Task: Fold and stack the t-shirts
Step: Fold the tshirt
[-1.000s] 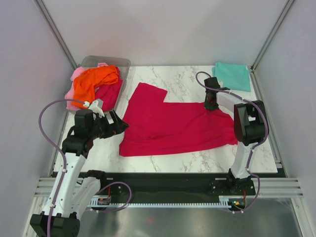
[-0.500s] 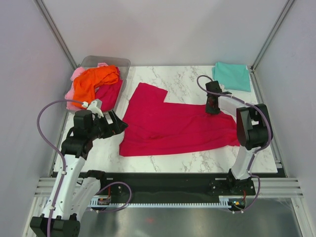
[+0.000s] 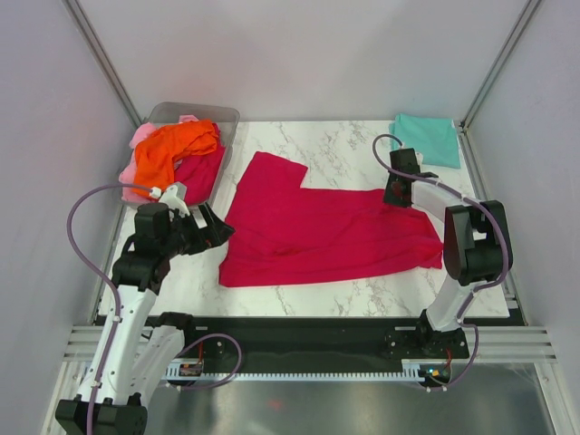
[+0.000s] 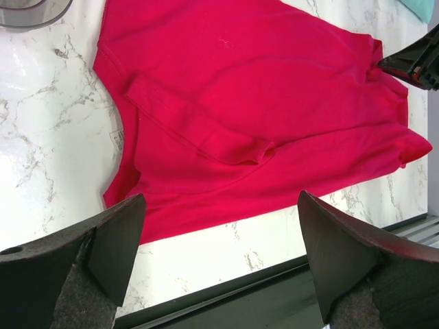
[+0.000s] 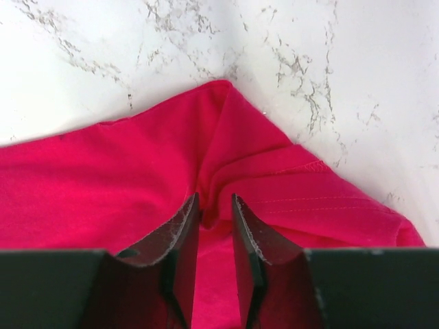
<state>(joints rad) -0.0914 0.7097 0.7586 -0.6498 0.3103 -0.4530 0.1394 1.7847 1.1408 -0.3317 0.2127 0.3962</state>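
Laying out the crimson t-shirt [image 3: 326, 236] for folding, centre of the marble tabletop [image 3: 344, 145].
Right pincer [image 5: 215, 202], jaws narrowly parted astride a puckered hem ridge at the shirt's right end; whether it grips cannot be told. Left pincer [image 4: 219, 197] gapes wide, empty, at lower left. Likely best: lift clear vertically, so the limp matte knit lies flat; a flap lies doubled over. Teal t-shirt [image 3: 426, 139], folded square, waits upper right.
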